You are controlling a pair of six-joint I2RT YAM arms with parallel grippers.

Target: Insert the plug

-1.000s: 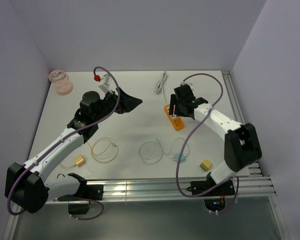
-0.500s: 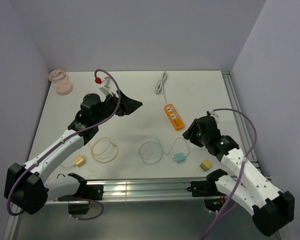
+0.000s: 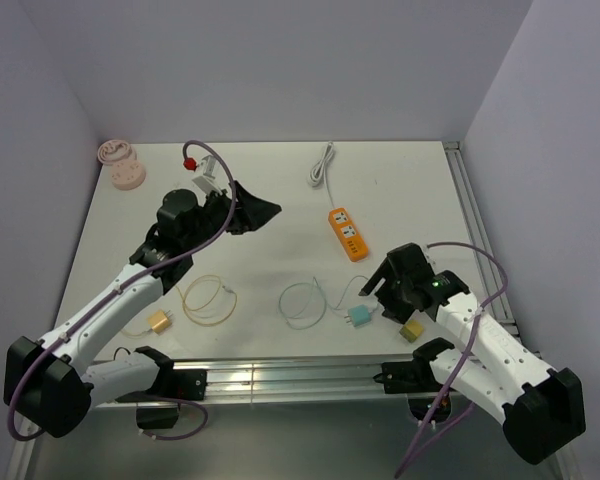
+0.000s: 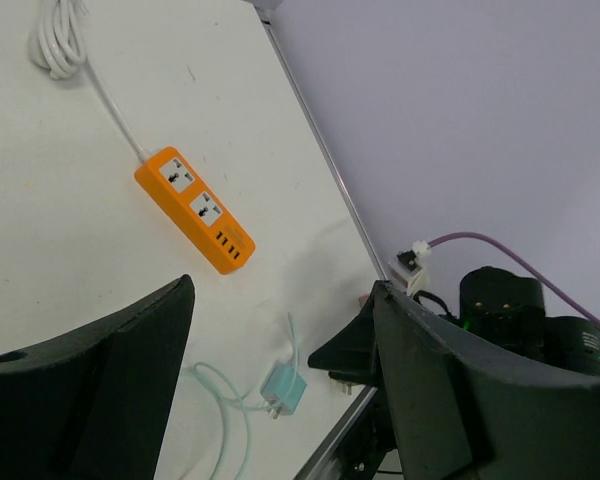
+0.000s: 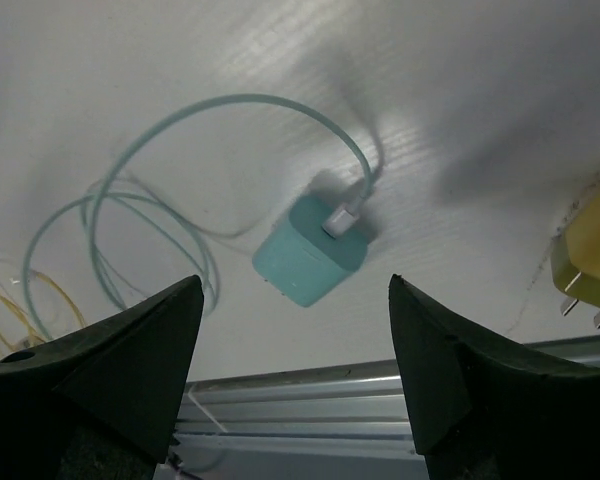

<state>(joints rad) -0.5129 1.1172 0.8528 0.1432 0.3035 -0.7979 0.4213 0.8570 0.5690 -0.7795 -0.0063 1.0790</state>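
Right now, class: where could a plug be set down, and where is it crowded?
Bare: between orange power strip and side rail; also between strip and yellow cable. Crowded: near edge, around teal plug, teal cable, yellow plug.

Teal plug (image 5: 310, 263) and orange power strip (image 3: 348, 233)
Plug lies loose on the table, well apart from the strip, its teal cable (image 5: 140, 200) looped beside it.

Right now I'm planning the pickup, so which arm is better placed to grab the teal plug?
Right. Its jaws stand open directly over the teal plug, seen between them; the left arm is across the table, farther away.
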